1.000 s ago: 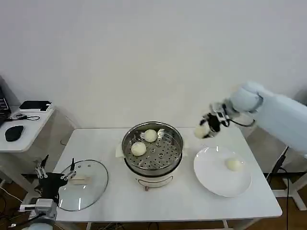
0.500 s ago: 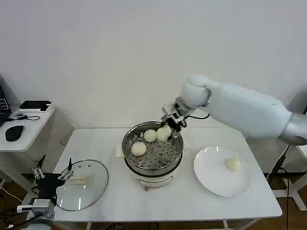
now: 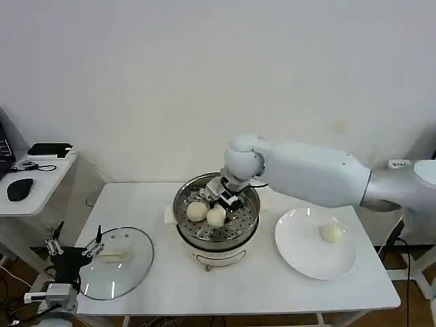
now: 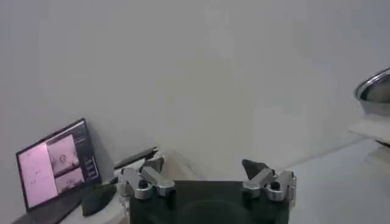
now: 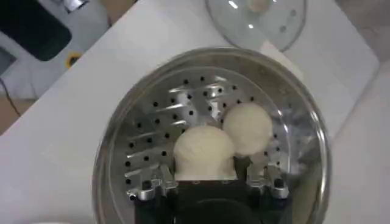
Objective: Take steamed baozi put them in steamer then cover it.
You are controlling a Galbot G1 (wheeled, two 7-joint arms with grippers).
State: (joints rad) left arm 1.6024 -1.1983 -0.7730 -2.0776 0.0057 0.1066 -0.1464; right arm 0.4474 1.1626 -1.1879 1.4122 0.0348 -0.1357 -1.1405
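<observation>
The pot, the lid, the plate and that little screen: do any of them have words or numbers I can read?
No words or numbers can be read.
The steamer, the cover and the plate: no print visible.
The pink screen: shows pictures and lines too blurred to read.
The small label behind the right arm: too small to read.

In the back of the steamer [image 3: 216, 218], a third baozi hidden by the right gripper [image 3: 219, 197]. Beside the steamer, cover [image 5: 256, 21] cut off by the frame edge; fingertips masked by the held baozi [image 5: 204, 152].
</observation>
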